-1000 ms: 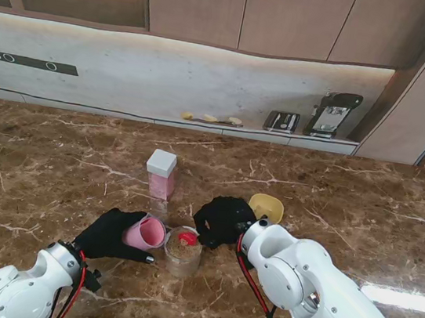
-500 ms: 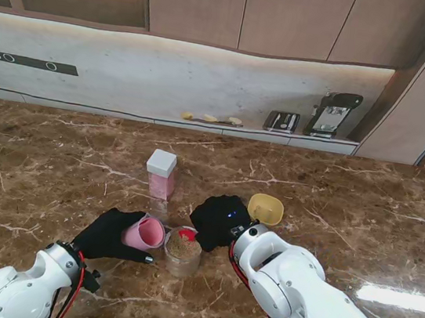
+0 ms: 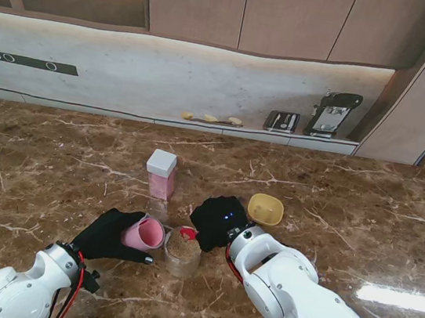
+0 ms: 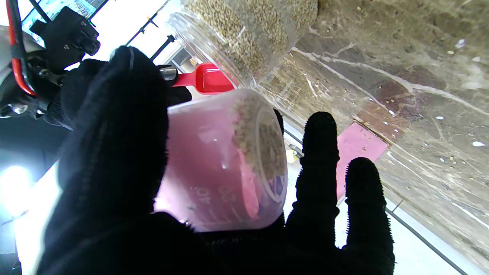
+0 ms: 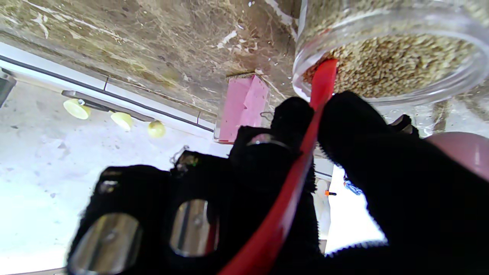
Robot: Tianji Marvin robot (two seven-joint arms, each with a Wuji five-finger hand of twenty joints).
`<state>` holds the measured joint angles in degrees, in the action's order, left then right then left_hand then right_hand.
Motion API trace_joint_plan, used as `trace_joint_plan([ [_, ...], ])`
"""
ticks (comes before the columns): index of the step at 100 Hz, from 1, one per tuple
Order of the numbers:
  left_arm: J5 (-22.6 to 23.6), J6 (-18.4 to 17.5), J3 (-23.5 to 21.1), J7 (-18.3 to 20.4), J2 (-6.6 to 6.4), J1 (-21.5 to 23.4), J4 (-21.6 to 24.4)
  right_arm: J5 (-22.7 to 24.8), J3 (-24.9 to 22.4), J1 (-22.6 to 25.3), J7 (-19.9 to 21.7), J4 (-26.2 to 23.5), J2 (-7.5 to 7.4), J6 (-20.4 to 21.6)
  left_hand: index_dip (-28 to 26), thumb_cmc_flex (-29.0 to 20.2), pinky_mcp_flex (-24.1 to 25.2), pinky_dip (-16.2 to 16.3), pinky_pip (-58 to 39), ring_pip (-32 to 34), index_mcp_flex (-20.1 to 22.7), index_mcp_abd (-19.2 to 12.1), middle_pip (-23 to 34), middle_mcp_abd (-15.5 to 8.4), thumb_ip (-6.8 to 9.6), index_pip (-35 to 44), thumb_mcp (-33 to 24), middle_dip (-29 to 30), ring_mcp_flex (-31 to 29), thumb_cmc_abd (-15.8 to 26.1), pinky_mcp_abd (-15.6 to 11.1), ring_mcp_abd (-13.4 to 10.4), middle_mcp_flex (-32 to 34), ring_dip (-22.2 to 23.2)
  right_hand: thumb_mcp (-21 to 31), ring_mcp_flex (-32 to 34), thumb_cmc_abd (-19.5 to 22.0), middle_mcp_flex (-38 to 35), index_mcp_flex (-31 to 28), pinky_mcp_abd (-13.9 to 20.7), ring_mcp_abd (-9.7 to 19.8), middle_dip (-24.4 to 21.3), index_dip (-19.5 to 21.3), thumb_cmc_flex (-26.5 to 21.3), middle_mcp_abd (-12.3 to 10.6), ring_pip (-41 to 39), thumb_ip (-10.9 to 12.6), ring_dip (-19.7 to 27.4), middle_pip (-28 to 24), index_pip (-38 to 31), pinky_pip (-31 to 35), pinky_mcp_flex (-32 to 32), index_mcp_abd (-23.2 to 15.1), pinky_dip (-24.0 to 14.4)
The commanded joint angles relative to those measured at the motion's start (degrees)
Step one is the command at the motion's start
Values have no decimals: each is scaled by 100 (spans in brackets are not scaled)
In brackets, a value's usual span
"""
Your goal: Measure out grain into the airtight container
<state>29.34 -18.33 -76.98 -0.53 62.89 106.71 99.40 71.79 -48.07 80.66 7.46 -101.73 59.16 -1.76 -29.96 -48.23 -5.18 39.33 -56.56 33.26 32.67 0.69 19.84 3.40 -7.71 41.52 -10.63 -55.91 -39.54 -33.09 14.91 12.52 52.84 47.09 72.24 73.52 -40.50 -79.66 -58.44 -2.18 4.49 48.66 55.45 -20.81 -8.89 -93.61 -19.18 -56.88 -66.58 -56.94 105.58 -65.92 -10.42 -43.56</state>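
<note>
**A:** Right hand [image 3: 218,220], what do the fingers [image 5: 355,126] have?

**B:** They pinch the handle of the red scoop [image 5: 301,160], and its bowl is just over the mouth of the grain jar [image 3: 182,251], right at the rim, clear of the grain.

**A:** And the left hand [image 3: 107,233]?

**B:** Its fingers [image 4: 114,126] wrap the pink measuring cup [image 4: 225,160], tilted on its side with the mouth toward the jar. Some grain lies inside the cup.

**A:** How close are cup and jar?

**B:** Just beside each other; touching or not, he can't tell.

**A:** Further out?

**B:** The pink container with the white lid [image 3: 161,174] stands upright on the counter [image 3: 54,160], farther from the robot, lid on. A yellow bowl [image 3: 266,208] sits to the right, just beyond the right hand.
</note>
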Motion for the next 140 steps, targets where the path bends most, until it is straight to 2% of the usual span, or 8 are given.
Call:
trace_joint_plan([
  [1,3,12,11,4,12,40,7,-33,15,2,169,75,-12,-30,-1,-1306,113,-19,52,41,1270,-1180,345,-318,-146,1054,-1841,-104,-10,1430,110,-147,693,38,412,190,-94,-337,-273,183,55,18,-64,-76,-100,-421,-104,-199,-304,-210,1084,-277,-88,-183],
  [45,4,27,11,14,10,41,7,-351,19,-58,832,-80,-63,232,-6,-1304,119,-17,60,30,1253,-1193,340,-328,-149,1052,-1847,-105,-8,1434,100,-161,687,35,380,190,-74,-335,-268,177,52,0,-98,-73,-97,-421,-100,-198,-311,-215,1077,-279,-95,-203],
  [78,3,29,9,-9,15,50,0,-598,50,-136,1045,-39,-83,329,-3,-1309,121,-17,66,23,1255,-1172,335,-320,-149,1055,-1846,-106,0,1435,97,-167,684,34,423,194,-60,-333,-251,156,65,-10,-57,-21,-109,-380,-109,-169,-306,-228,1046,-277,-133,-187],
  [128,17,22,-2,-19,16,57,-6,-1635,59,-327,1467,87,-96,263,2,-1319,121,-15,72,32,1257,-1164,337,-313,-146,1048,-1845,-101,-5,1436,103,-145,688,37,453,191,-51,-333,-225,87,33,-15,-32,22,-98,-385,-95,-149,-295,-209,1051,-276,-91,-158],
  [140,20,23,1,-17,15,58,-9,-1889,113,-409,1542,199,-102,228,-1,-1315,119,-13,69,36,1262,-1169,338,-310,-147,1051,-1846,-101,-8,1428,104,-142,688,38,518,194,-37,-329,-240,69,44,-18,77,116,-139,-337,-72,-109,-273,-247,1012,-268,-152,-113],
])
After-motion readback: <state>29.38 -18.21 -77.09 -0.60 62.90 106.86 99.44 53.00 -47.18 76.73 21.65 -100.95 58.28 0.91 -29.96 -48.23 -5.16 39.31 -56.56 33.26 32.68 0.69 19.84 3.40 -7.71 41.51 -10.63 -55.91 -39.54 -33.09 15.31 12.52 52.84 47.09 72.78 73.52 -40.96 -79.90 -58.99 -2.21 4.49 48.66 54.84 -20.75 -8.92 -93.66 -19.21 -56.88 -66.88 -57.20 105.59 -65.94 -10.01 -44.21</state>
